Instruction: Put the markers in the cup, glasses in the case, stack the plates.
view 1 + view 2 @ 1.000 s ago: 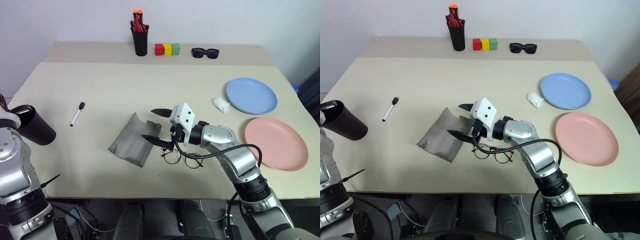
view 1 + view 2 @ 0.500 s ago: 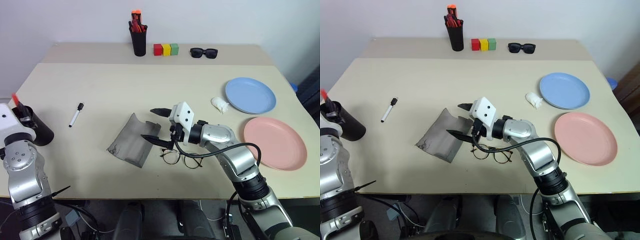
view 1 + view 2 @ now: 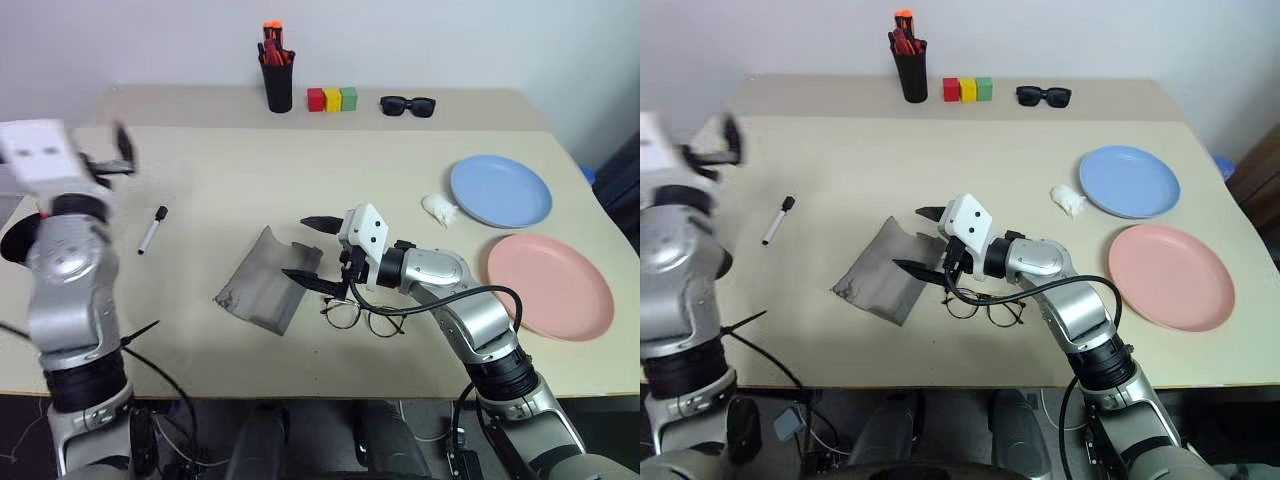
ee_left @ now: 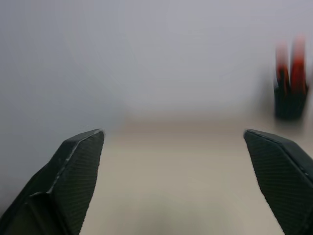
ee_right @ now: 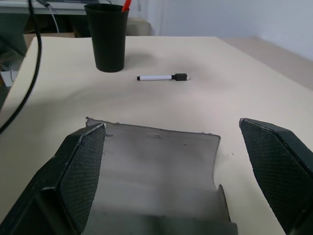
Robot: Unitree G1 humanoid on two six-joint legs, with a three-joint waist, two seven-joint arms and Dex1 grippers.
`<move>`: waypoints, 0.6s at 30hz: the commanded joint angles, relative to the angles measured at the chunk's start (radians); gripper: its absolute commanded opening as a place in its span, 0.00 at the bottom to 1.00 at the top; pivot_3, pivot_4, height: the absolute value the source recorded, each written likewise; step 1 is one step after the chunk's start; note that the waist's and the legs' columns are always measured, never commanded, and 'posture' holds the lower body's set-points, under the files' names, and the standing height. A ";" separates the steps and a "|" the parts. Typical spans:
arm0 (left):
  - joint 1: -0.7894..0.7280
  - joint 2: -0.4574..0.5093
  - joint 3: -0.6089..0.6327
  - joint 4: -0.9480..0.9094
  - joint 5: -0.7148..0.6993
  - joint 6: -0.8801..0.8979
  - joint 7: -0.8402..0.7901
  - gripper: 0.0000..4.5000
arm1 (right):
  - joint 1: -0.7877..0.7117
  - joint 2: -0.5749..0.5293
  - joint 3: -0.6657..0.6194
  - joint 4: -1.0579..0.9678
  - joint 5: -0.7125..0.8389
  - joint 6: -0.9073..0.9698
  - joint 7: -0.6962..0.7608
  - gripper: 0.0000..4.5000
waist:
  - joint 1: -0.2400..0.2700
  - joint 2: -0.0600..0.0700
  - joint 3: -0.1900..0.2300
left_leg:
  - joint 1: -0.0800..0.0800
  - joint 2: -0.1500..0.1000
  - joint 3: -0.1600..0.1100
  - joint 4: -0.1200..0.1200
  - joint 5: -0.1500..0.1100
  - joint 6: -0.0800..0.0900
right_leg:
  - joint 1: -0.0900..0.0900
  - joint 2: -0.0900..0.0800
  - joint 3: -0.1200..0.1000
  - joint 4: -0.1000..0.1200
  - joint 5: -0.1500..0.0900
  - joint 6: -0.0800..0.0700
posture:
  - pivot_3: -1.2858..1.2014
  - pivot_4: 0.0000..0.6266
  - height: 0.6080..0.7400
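Markers first. From the head camera, the white marker (image 3: 153,229) with its black cap lies loose on the bench (image 3: 200,170), well out to the left. The left pincer (image 3: 112,158) hangs above the bench just beyond it, up off the surface. Over in the middle, the right pincer (image 3: 297,248) sits level, aimed across at the grey case (image 3: 262,282), one finger just above the case's near edge. The glasses (image 3: 365,318) lie on the bench right beneath that wrist, beside the case, not in it. The blue plate (image 3: 500,190) and the pink plate (image 3: 550,287) sit side by side on the right, unstacked.

Left wrist view now: both black fingers (image 4: 73,171) spread wide, nothing between them, looking out along the bench towards the far holder of orange-red pens (image 4: 290,93).

Right wrist view: fingers (image 5: 78,171) also spread to the full, nothing held, the case's mouth directly ahead between them. Beyond it lie the white marker and the black cup (image 5: 108,39), with the red tip of the second marker (image 5: 126,5) poking out of it. One marker is home, then.

My read: we're in the marker step, half done. The next move calls for the left pincer to drop over the white marker, line its fingers across the slim body, pinch it and carry it back to the cup. Glasses and plates wait.
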 commanded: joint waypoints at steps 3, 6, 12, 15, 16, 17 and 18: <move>-0.118 0.008 0.003 0.208 0.042 0.232 0.046 1.00 | -0.005 0.006 -0.020 -0.028 0.004 -0.016 -0.010 1.00 | -0.017 -0.001 0.001 | 0.000 0.000 -0.001 -0.001 0.000 0.000 | -0.001 0.000 0.000 0.000 0.000 0.000 | 0.52 0.24 1.00; -0.200 -0.017 0.081 0.389 0.002 0.260 0.040 1.00 | -0.001 0.008 -0.020 -0.031 0.001 -0.017 -0.019 1.00 | -0.015 -0.001 0.001 | 0.000 0.000 -0.002 -0.001 0.000 0.000 | -0.001 0.000 -0.001 0.001 0.000 0.000 | 0.52 0.24 1.00; -0.254 0.013 0.110 0.587 0.009 0.212 0.019 1.00 | 0.011 0.003 -0.025 -0.043 -0.001 -0.018 -0.035 1.00 | -0.008 -0.001 0.001 | 0.000 0.000 -0.001 -0.001 0.000 0.000 | -0.001 0.000 -0.001 0.000 0.000 0.000 | 0.52 0.24 1.00; -0.260 0.014 0.132 0.622 -0.001 0.201 0.018 0.89 | 0.015 0.001 -0.025 -0.047 -0.002 -0.018 -0.040 1.00 | -0.008 0.000 0.001 | 0.000 0.000 -0.001 -0.001 0.000 0.000 | -0.001 0.000 -0.001 0.000 0.000 0.000 | 0.52 0.24 1.00; -0.258 0.016 0.133 0.626 -0.002 0.195 0.014 0.82 | 0.015 0.001 -0.025 -0.048 -0.002 -0.018 -0.042 1.00 | -0.008 0.000 0.001 | 0.000 0.000 -0.001 -0.001 0.000 0.000 | 0.000 -0.001 -0.001 0.000 0.000 0.000 | 0.52 0.24 1.00; -0.256 0.014 0.138 0.626 -0.005 0.192 0.014 0.73 | 0.016 0.001 -0.025 -0.049 -0.002 -0.017 -0.045 1.00 | -0.009 0.000 0.001 | 0.000 0.000 -0.001 -0.001 0.000 0.000 | 0.000 -0.001 -0.001 0.000 0.000 0.000 | 0.52 0.24 1.00; -0.254 0.013 0.139 0.625 -0.007 0.189 0.013 0.60 | 0.016 0.001 -0.025 -0.049 -0.002 -0.017 -0.046 1.00 | -0.011 0.000 0.001 | 0.000 0.000 -0.001 -0.001 0.000 0.000 | 0.000 -0.001 -0.001 0.000 0.000 0.000 | 0.52 0.24 1.00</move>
